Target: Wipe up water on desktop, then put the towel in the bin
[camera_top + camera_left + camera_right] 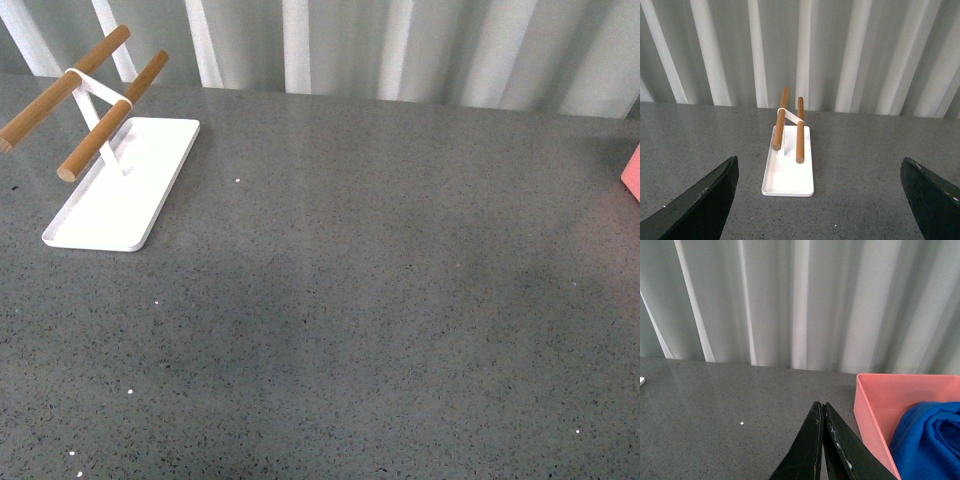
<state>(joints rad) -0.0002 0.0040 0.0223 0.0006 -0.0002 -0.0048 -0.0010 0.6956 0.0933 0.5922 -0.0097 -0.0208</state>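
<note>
Two wooden rods [85,105] stand on a white tray [125,195] at the far left of the desktop [380,300]. At the right edge sits the bin [880,405], with the towel [927,440] bunched inside it. Neither arm shows in the front view. By its wrist view the left gripper [820,200] is spread wide and empty; the right gripper [822,440] is pressed closed on nothing, just beside the bin

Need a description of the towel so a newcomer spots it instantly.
Start at the grey speckled desktop in the right wrist view; a salmon-pink bin sits on it. The towel lies bunched inside the bin: bright blue and soft, the only cloth around.
</note>
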